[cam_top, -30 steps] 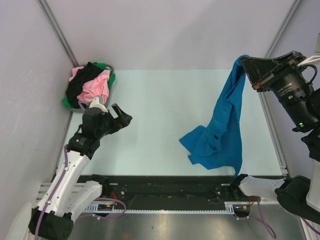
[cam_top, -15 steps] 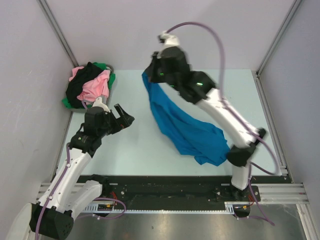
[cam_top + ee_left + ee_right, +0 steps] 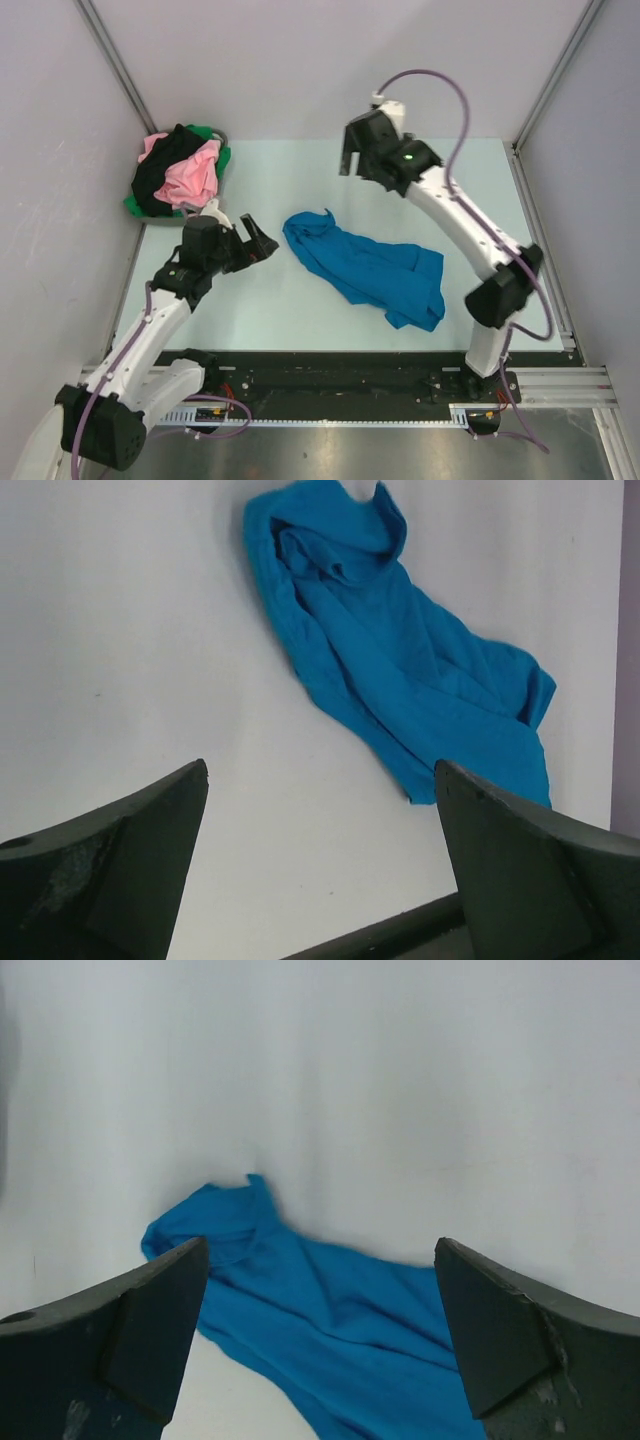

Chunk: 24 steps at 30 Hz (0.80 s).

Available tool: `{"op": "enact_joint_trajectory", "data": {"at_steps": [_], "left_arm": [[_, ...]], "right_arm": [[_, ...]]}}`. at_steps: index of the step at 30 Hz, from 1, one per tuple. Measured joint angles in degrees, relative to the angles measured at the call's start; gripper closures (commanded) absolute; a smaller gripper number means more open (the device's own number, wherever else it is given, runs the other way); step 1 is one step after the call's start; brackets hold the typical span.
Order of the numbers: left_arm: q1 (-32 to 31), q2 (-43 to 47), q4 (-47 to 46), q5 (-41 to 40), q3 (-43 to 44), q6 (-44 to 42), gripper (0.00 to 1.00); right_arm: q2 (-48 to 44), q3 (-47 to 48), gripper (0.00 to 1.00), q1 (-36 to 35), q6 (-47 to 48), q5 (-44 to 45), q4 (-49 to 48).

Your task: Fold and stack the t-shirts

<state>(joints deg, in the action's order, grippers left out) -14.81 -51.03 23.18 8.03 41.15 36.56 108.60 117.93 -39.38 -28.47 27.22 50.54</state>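
A bright blue t-shirt (image 3: 365, 268) lies crumpled on the pale table, stretched from centre towards the right front; it also shows in the left wrist view (image 3: 400, 670) and the right wrist view (image 3: 330, 1330). My right gripper (image 3: 352, 160) hangs open high above the table's far middle, apart from the shirt, nothing between its fingers (image 3: 130, 1330). My left gripper (image 3: 258, 240) stands open just left of the shirt's bunched end, empty. Pink (image 3: 190, 175), black (image 3: 165, 165) and green t-shirts (image 3: 207, 131) are heaped in the basket.
The round grey basket (image 3: 222, 172) sits at the table's far left corner. Purple-grey walls with metal posts (image 3: 115, 60) close in the back and sides. A black rail (image 3: 330, 375) runs along the near edge between the arm bases.
The right gripper has opened and dropped the blue t-shirt, which now lies on the table. The right arm swung from far right to the far middle. The left gripper edged right.
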Motion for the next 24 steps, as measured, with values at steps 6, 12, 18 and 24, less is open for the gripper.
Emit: {"op": "enact_joint_trajectory", "data": {"at_steps": [6, 12, 18, 24], "left_arm": [[-11.02, -9.16, -4.48, 0.28, 0.11, 1.57, 0.01], [-26.23, -21.44, -8.11, 0.20, 7.37, 4.59, 0.02], [-36.72, -41.05, -7.50, 3.19, 28.44, 5.35, 0.14], [-41.66, -60.02, 2.71, 2.45, 55.10, 2.99, 0.15]], "right_arm": [[-20.20, -19.19, 0.02, 10.75, -1.57, 4.52, -1.40], [-26.40, -40.72, 0.04, 16.92, -5.66, 3.87, -0.90], [-24.72, -48.68, 0.08, 16.76, -8.87, 3.06, -0.55], [-24.94, -52.28, 0.33, 17.86, -10.84, 3.15, -2.38]]}}
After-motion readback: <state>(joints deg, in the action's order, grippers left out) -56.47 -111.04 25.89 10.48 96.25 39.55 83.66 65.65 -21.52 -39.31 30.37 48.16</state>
